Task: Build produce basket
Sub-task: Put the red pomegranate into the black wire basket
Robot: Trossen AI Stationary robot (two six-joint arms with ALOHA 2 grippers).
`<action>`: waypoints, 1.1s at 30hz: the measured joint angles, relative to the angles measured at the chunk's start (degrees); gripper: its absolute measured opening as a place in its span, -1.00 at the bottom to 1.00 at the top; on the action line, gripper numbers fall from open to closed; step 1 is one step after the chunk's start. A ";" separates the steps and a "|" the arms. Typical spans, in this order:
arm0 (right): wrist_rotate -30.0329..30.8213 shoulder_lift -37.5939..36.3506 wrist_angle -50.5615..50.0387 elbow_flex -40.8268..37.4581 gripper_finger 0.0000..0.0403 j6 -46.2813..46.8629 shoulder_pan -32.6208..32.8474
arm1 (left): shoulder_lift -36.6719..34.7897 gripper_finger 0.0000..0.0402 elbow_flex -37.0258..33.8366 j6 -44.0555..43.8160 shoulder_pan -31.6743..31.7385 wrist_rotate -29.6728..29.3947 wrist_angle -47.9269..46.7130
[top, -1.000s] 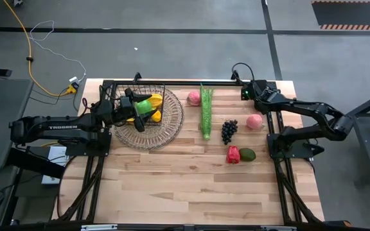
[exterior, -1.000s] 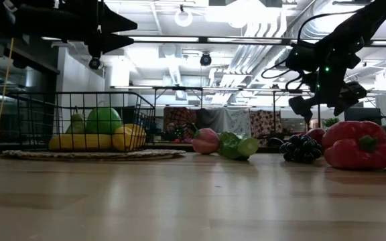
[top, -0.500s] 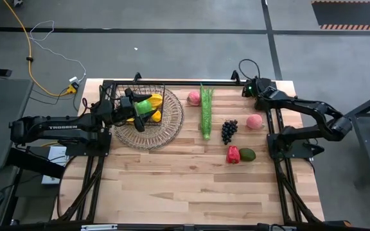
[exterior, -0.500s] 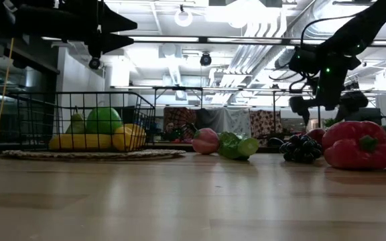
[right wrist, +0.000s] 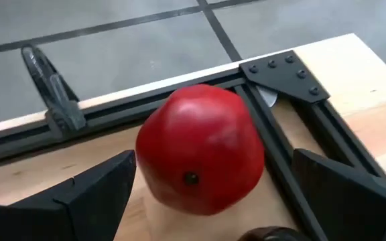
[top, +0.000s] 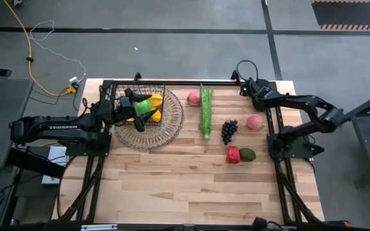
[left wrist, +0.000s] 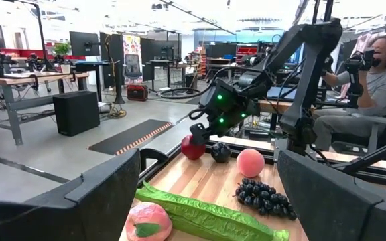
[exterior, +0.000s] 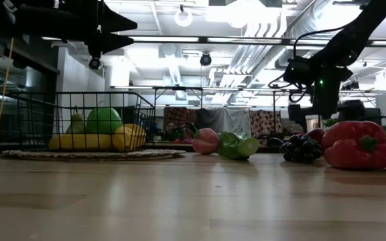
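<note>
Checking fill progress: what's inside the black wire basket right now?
The low view shows the basket holding a banana, a green apple, a lemon and a pear-like green piece. The left gripper hovers open above, covering part from overhead.

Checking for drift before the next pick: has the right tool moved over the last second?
Yes. In the high view the right tool has hardly shifted along the table's far rail, while its elbow swung in toward the table. Open, it faces a red apple.

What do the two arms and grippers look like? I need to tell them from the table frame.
Both are dark, jointed arms. The left arm bears white TROSSEN lettering; the right arm shows a green light and a black cable loop. The left gripper and right gripper each have two dark fingers.
</note>
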 joint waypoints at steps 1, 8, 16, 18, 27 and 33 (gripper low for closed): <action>0.17 0.40 0.25 0.00 0.93 0.26 0.02 | 0.00 0.69 0.02 0.00 0.00 0.00 0.01; 1.56 2.84 5.48 0.00 0.93 4.33 0.37 | 0.00 0.69 0.00 0.00 0.00 0.02 0.01; 3.06 3.17 7.62 0.00 0.93 6.10 0.38 | 0.00 0.69 0.02 -0.34 0.00 0.04 0.00; 3.08 3.17 7.43 0.00 0.93 6.12 0.38 | 0.00 0.69 0.02 -0.44 0.00 0.07 0.01; 2.97 3.71 5.67 0.00 0.93 5.61 0.80 | 0.00 0.69 0.02 -1.09 0.00 0.09 0.01; 6.45 6.08 4.88 0.00 0.93 3.80 2.00 | 0.00 0.69 0.02 -0.92 0.00 0.09 -0.01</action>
